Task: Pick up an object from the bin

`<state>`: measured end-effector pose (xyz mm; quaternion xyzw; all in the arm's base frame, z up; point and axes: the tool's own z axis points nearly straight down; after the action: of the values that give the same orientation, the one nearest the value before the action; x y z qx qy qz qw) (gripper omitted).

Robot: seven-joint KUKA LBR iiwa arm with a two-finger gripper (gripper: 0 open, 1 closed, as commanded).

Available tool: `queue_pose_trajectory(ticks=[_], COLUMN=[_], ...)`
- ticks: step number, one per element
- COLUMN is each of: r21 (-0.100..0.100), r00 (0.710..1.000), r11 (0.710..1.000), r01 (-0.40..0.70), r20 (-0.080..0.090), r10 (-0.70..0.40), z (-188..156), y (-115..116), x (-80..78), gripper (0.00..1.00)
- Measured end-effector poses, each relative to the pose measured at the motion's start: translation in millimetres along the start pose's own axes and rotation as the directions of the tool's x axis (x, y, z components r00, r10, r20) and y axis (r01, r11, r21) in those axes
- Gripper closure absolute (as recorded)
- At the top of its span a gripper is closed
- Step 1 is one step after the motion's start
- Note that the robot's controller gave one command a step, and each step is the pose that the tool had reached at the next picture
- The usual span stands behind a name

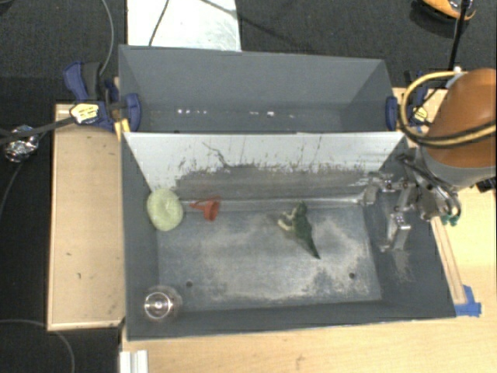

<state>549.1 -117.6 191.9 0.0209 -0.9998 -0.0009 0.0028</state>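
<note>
arm reaches in from the right, orange-covered wrist over the bin (256, 274) edge. gripper (393, 238) hangs low at the floor's right side, fingers apart, nothing between them. nearest thing: dark green toy figure (303, 228), mid-floor, apart from it. pale green ball (165, 210) and small red piece (206, 207) sit back-left.

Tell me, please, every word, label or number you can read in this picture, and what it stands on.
There is no readable text in this picture.
Pale green ball: no print.
Small red piece: no print.
Dark green toy: no print to be seen.
Clear cup: no label.
Bin: bare grey metal, scratches only.
</note>
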Motion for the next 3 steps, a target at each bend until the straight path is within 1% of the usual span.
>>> queue_pose_trajectory(ticks=[1,2,3], r21=[0.008,0.001,0.005], r00=[0.995,1.000,0.994], r11=[0.996,1.000,0.994], r01=[0.093,-0.009,0.109], r20=[0.020,0.012,0.011], r10=[-0.093,0.009,-0.109], z=[7.2,60.5,83.3], y=[33.9,58.8,67.8], x=[-22.3,-20.2,-22.9], gripper=[0.00,0.00,0.00])
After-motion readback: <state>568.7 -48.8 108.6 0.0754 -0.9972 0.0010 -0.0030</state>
